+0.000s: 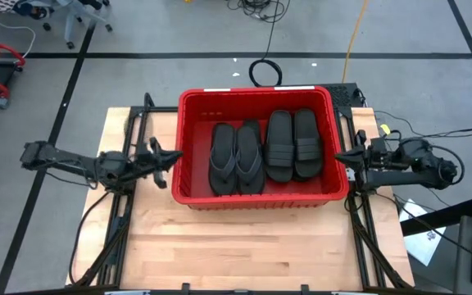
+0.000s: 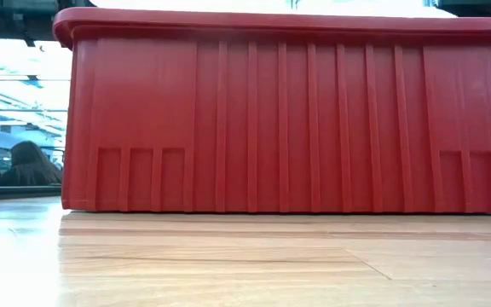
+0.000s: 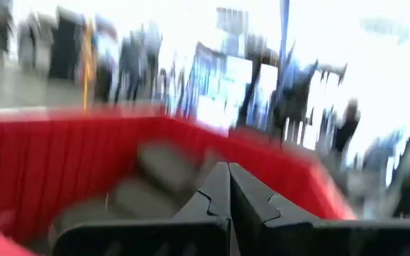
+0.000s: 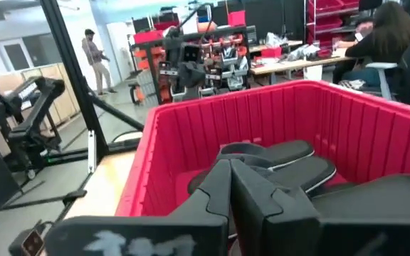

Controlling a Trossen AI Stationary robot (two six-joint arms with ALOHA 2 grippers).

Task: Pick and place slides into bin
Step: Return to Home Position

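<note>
The red bin (image 1: 256,92) stands at the back of the wooden table; its near wall (image 2: 288,119) fills the low view. Several black slides lie flat on its floor: a thong-strap pair (image 1: 236,160) on the left and a band-strap pair (image 1: 293,146) on the right. My left gripper (image 1: 170,157) hangs shut just outside the bin's left wall and points at it; in its wrist view the shut fingers (image 3: 228,171) stand before the blurred slides (image 3: 155,178). My right gripper (image 1: 340,156) is shut outside the right wall, its fingers (image 4: 230,167) pointing level over the rim toward the slides (image 4: 276,160).
Bare tabletop (image 1: 252,246) lies between the bin and the table's near edge. Dark frame rails (image 1: 129,221) run along both table sides. A seated person (image 2: 28,166) shows beyond the table's left, and other people (image 4: 386,39) at desks in the room behind.
</note>
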